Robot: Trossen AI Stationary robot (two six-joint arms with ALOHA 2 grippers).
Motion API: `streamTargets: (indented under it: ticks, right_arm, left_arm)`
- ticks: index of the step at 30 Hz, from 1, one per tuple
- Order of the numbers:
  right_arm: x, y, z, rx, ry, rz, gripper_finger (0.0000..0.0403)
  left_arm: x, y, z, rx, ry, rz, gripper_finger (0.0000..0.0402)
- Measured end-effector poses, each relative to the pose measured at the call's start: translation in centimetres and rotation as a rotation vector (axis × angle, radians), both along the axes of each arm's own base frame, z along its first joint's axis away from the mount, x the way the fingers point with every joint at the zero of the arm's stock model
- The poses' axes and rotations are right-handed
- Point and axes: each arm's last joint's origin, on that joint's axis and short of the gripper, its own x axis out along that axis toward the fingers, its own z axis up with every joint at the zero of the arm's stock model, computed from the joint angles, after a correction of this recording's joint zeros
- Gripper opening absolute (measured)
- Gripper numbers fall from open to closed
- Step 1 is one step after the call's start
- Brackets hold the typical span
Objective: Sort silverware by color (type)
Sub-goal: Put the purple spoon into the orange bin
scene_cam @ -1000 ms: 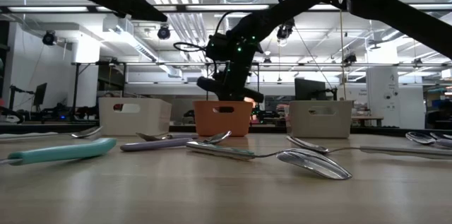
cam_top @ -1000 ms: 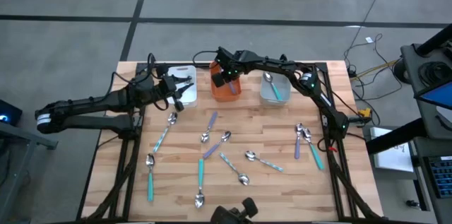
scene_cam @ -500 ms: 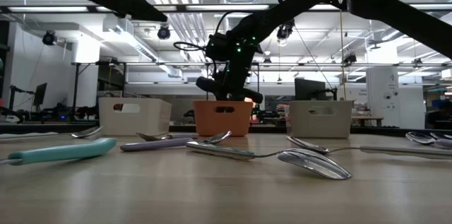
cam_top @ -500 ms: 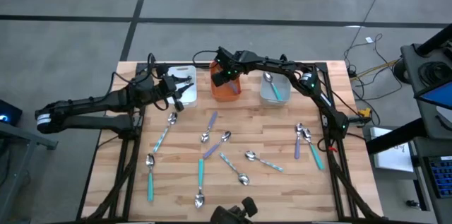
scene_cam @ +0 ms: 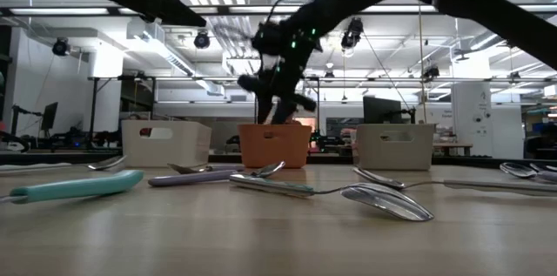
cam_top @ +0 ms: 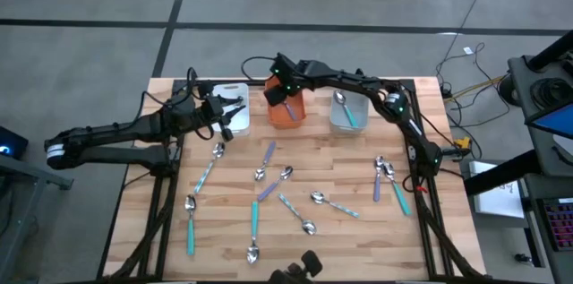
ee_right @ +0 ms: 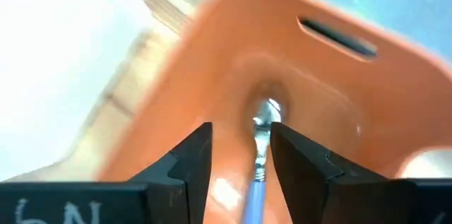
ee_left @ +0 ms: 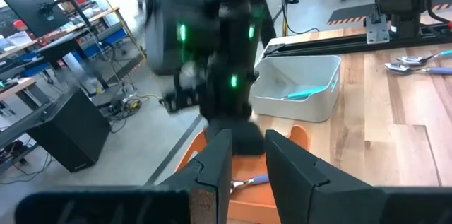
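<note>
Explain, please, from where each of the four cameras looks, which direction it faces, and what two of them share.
High view: above the table, looking down at a slant; both arms show, right end effector over the orange bin.
Low view: at table-top height, looking level across the spoons to the three bins; arms enter from above.
Left wrist view: on the left arm, facing the right arm and the grey bin; own fingers show.
Right wrist view: looking down into the orange bin at a purple-handled spoon; own fingers apart.
Shared: all four show the orange bin.

wooden table (cam_top: 349, 154), scattered spoons (cam_top: 253, 221), three bins (cam_top: 285, 114)
</note>
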Motion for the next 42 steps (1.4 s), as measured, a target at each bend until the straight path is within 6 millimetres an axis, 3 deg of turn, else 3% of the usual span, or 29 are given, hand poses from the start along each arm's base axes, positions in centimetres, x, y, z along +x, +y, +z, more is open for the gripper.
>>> streamTargets:
  ticks: [5,10,15,21,27,42]
  right_arm:
    - [-0.9,3.1,4.1,-0.093,0.032,0.11,0.0121]
    - [-2.9,7.7,8.5,-0.245,0.122,0.224,0.0112]
    - [-5.1,13.0,10.5,-0.283,0.086,0.332,0.0106]
    - [-8.2,18.2,10.3,-0.333,-0.028,0.452,0.0106]
    - [-11.0,21.3,8.3,-0.372,-0.099,0.547,0.0102]
    - [-15.6,22.2,3.7,-0.322,-0.096,0.525,0.0093]
  left_arm:
    - [0.0,0.0,0.0,-0.011,-0.007,0.002,0.0068]
    - [0.0,0.0,0.0,-0.032,-0.016,0.007,0.0068]
    - [0.1,0.0,-0.2,-0.075,-0.026,0.015,0.0068]
    - [-0.1,-0.1,-1.0,-0.255,-0.029,0.056,0.0068]
    - [-0.5,-0.7,-2.9,-0.499,0.043,0.103,0.0068]
    - [1.2,-4.4,-4.8,-0.764,0.121,0.025,0.0068]
